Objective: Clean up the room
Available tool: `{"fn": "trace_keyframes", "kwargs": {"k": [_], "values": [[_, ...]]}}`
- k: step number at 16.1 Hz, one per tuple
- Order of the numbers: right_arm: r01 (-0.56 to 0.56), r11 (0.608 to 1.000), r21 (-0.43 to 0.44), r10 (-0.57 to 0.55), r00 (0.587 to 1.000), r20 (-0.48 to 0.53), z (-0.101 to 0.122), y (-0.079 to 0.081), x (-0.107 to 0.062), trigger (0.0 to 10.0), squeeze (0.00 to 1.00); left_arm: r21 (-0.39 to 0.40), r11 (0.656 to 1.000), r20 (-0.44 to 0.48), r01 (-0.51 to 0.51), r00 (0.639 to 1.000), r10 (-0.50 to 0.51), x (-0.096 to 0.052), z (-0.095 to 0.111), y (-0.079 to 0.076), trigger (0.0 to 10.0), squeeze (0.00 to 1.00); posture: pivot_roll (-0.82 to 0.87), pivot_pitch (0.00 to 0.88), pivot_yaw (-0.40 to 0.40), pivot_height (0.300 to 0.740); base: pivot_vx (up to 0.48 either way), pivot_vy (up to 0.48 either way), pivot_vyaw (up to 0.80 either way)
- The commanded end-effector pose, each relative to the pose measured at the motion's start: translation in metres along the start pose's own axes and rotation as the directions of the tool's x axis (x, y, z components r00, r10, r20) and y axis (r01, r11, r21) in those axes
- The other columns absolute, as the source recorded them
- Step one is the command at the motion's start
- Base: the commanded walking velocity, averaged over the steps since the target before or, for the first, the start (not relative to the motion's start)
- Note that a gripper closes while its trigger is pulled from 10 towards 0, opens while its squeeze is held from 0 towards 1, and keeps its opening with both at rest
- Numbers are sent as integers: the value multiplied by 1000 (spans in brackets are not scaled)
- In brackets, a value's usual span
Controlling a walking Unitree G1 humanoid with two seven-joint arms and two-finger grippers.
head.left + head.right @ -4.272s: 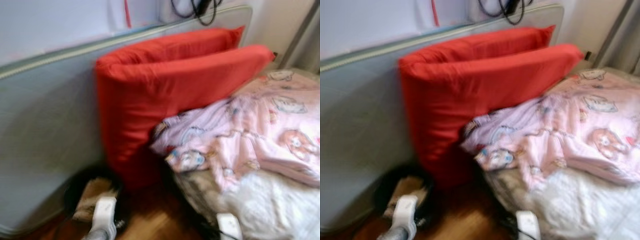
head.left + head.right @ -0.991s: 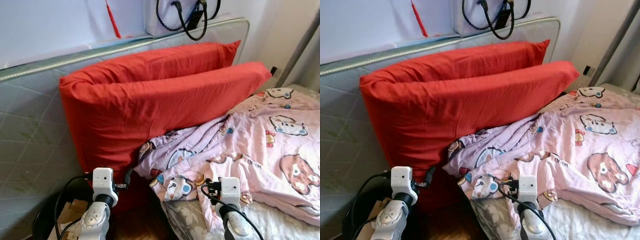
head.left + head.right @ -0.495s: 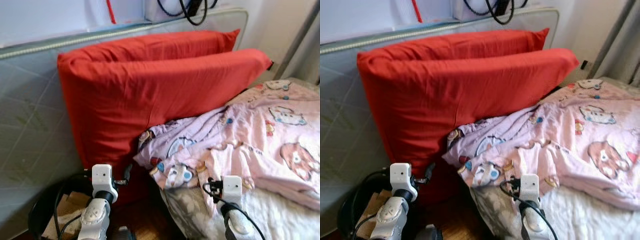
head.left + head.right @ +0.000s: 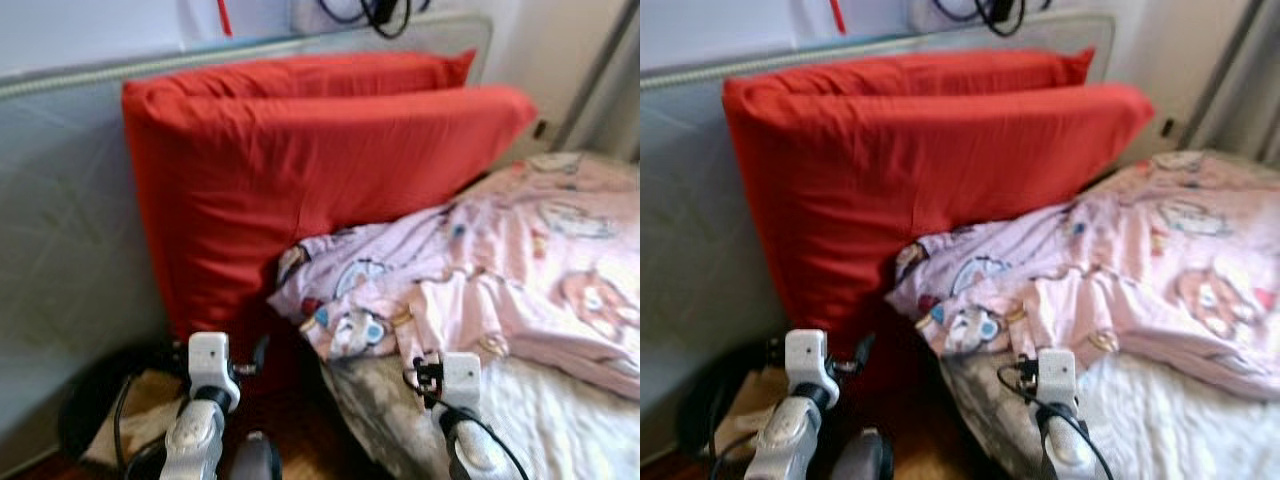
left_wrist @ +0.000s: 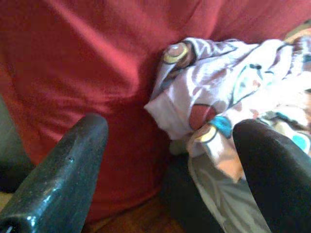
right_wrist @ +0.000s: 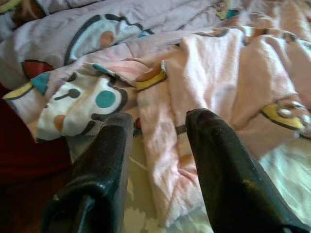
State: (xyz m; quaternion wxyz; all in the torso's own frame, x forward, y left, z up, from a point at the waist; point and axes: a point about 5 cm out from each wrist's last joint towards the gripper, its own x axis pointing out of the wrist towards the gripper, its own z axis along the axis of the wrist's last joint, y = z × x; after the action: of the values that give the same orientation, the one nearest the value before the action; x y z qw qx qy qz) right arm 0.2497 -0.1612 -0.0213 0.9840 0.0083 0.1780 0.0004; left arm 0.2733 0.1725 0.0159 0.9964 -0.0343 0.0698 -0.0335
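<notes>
Fingers (image 6: 109, 165) parted (both grippers) — pink blanket (image 6: 204, 73) against red cushion (image 4: 300, 150).

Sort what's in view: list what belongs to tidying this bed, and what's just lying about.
For the job:
- crumpled pink cartoon-print blanket
- one large red fabric cushion, folded double
- left gripper, open
- right gripper, open

Just lying about:
- grey quilted mattress standing behind the cushion
- black cables hanging above it

This is a bedroom in a home. A bed (image 4: 560, 420) carries a rumpled pink blanket (image 4: 480, 280) printed with cartoon animals. One big folded red cushion leans beside the bed against a grey quilted mattress (image 4: 70, 220) standing on edge. Below the cushion there is wooden floor (image 4: 930, 430).
</notes>
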Motion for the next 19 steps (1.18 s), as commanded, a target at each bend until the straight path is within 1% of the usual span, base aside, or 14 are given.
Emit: {"fn": "trace_keyframes", "kwargs": {"k": [1, 4, 7, 8, 10, 11, 16, 19], "values": [[0, 1000, 9, 0, 1000, -4, 0, -1, 1, 10000, 0, -5, 1000, 15, 11, 1000, -11, 5, 6, -2, 10000, 0, 1, 0, -23, 641, 0, 0, 0], [-8, 1000, 11, 8, 1000, -15, -1, 0, 1, 10000, 0, -7, 1000, 13, 11, 1000, -11, 4, 6, -1, 10000, 0, 2, 0, -23, 641, 0, 0, 0], [-19, 1000, 10, 20, 999, -37, -5, 1, 0, 10000, 0, -8, 1000, 14, 11, 1000, -11, 4, 6, -1, 10000, 0, 3, 0, -22, 641, 160, 0, 0], [-24, 1000, 14, 25, 998, -55, -7, 2, 0, 10000, 0, -8, 1000, 15, 12, 1000, -12, 4, 6, -1, 10000, 0, 3, 0, -22, 636, 0, 0, 0], [-32, 999, 13, 32, 998, -57, -8, 2, 0, 10000, 0, -8, 1000, 16, 14, 1000, -13, 4, 7, -1, 10000, 0, 1, 0, -21, 612, 0, 0, 0], [-26, 999, 18, 28, 998, -64, -11, 0, -2, 10000, 0, -9, 1000, 17, 16, 1000, -16, 5, 7, -1, 10000, 0, 3, 0, -22, 607, 0, 0, 0], [-21, 1000, 16, 23, 993, -117, -18, -2, -2, 10000, 0, -8, 1000, 19, 16, 1000, -16, 5, 8, -1, 10000, 0, 5, 0, -20, 607, 0, 0, 0], [-32, 999, 12, 33, 991, -127, -20, -1, -3, 10000, 0, -5, 1000, 22, 17, 1000, -17, 5, 9, -1, 10000, 0, 5, 0, -19, 607, 85, 0, 0]]}}
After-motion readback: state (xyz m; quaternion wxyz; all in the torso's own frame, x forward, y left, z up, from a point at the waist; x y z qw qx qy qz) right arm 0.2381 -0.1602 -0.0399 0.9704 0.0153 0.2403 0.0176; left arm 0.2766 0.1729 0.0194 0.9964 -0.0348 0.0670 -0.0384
